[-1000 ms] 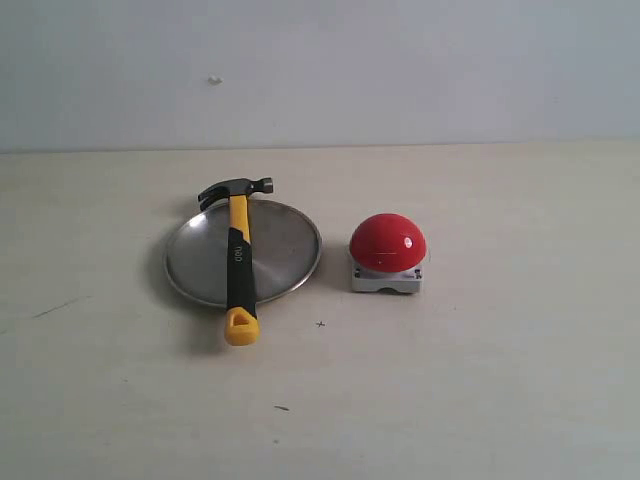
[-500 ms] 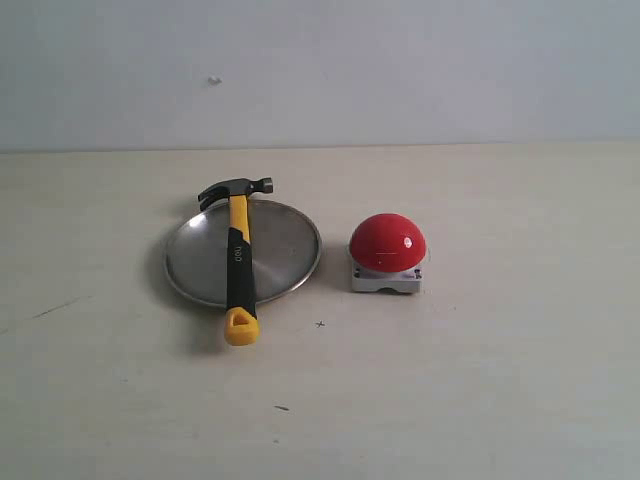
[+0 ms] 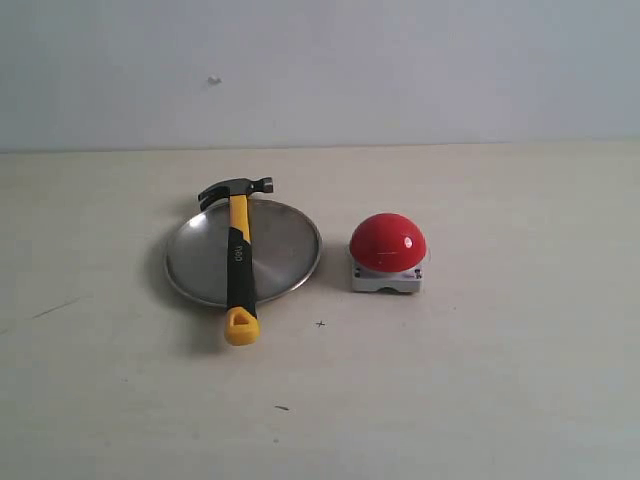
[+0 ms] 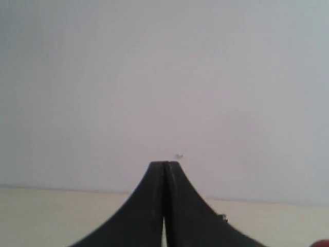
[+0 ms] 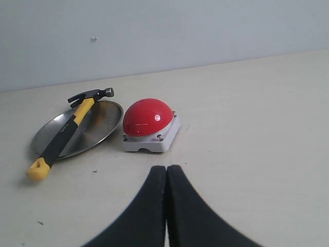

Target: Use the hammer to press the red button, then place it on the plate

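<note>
Right gripper [image 5: 166, 168] closed, hammer [image 3: 238, 255] lying across plate [image 3: 285, 250], red button [image 3: 387, 242] beside

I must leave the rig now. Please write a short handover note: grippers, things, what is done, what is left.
Left gripper: shut, empty.
Right gripper: shut, empty, away from the things.
Hammer lies across the plate, head and yellow end past the rim. Button stands beside the plate, apart from it.
Done: hammer is on the plate; whether the button was pressed cannot be told.
Left: if not pressed, grasp hammer, press button, put it back.
</note>
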Motion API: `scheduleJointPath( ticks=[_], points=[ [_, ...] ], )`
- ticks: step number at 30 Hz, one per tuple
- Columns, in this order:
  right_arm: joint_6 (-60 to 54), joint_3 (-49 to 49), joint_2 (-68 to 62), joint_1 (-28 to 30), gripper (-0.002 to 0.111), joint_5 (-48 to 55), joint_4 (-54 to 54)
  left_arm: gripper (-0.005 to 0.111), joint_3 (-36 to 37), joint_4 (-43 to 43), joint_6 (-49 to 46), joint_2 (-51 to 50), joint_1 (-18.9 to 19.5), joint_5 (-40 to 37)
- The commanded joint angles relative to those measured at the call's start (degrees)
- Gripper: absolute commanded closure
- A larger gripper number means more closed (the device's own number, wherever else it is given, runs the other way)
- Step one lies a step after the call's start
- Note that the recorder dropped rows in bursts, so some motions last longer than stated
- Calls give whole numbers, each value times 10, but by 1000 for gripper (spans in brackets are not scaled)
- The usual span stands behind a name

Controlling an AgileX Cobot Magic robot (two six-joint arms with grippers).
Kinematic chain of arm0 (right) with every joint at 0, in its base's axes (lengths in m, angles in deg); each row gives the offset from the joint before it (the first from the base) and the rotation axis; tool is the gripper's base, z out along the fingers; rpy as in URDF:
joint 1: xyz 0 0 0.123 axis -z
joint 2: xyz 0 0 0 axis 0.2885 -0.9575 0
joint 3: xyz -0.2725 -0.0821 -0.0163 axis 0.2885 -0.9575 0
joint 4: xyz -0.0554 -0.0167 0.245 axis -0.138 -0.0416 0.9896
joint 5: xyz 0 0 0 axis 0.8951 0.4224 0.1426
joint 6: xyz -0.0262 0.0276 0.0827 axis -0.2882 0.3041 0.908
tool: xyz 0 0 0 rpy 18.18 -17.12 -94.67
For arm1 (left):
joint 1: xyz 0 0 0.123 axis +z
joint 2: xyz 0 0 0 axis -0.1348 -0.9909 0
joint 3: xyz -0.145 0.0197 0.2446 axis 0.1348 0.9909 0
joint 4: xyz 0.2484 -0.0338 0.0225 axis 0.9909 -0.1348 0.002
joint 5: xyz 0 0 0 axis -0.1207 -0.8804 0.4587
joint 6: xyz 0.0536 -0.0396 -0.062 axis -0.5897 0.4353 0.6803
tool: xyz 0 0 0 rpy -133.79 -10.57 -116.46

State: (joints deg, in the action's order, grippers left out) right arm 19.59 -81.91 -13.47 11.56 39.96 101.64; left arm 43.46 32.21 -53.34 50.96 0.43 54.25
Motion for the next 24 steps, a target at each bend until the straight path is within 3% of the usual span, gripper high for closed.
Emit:
scheduleJointPath(
  ticks=[1,4,24],
  points=[
    [-1,-3,4,3,108,-3,0,107,3,-7,-4,4,1,-102],
    [-1,-3,4,3,108,-3,0,107,10,-7,-4,4,1,-158],
    [-1,-3,4,3,108,-9,0,107,30,-7,-21,4,1,-188]
  ],
)
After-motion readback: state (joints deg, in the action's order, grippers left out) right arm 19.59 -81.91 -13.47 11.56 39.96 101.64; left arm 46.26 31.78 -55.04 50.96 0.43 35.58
